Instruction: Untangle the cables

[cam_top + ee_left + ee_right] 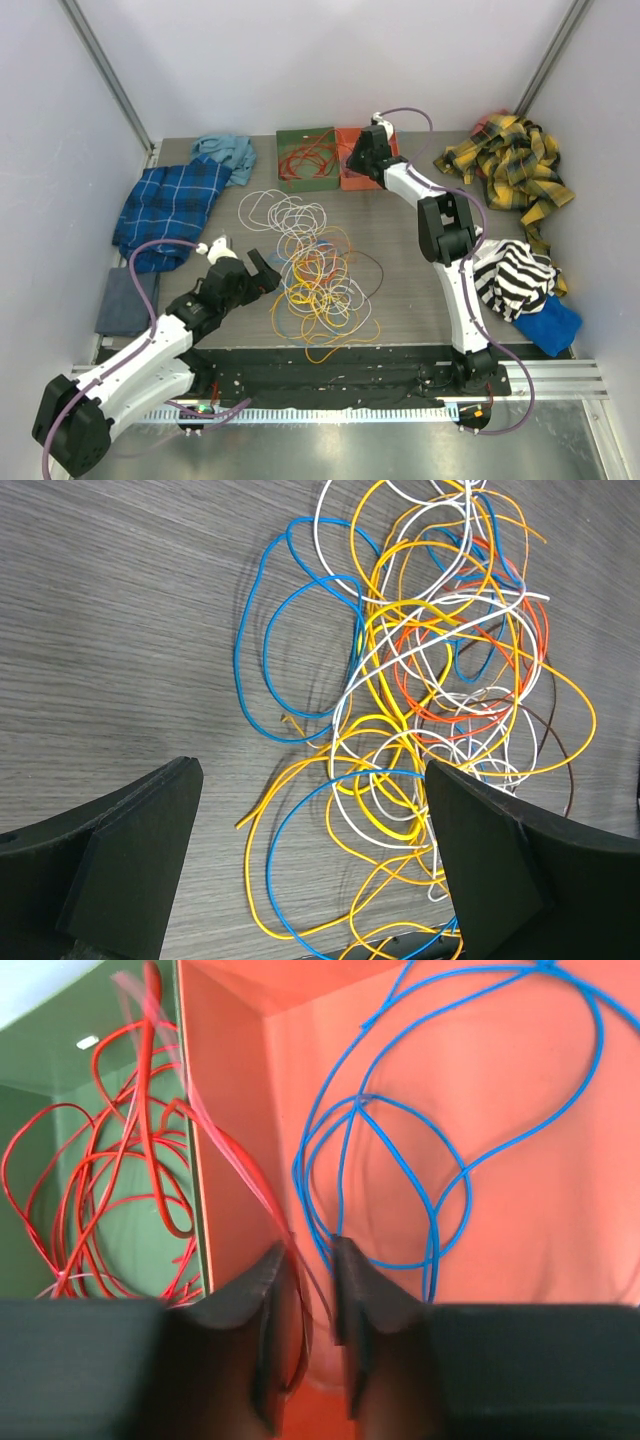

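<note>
The cables (320,280) lie in a tangled heap of yellow, orange, white, blue and red loops mid-table, with looser white loops (280,212) behind. My left gripper (258,268) hovers at the heap's left edge, open wide. Its wrist view shows the gripper (312,770) straddling yellow and blue loops (300,880) without touching them. My right gripper (358,165) is over the orange bin (345,182). In its wrist view the jaws (305,1250) stand a narrow gap apart, and a blurred red cable (240,1175) runs between them. A blue cable (400,1130) lies in the orange bin (520,1210).
A green bin (306,130) next to the orange one holds red cables (90,1190). Cloths ring the table: blue plaid (170,205), teal (228,150), grey (125,300), yellow plaid (510,165), striped (515,275) and blue (552,325).
</note>
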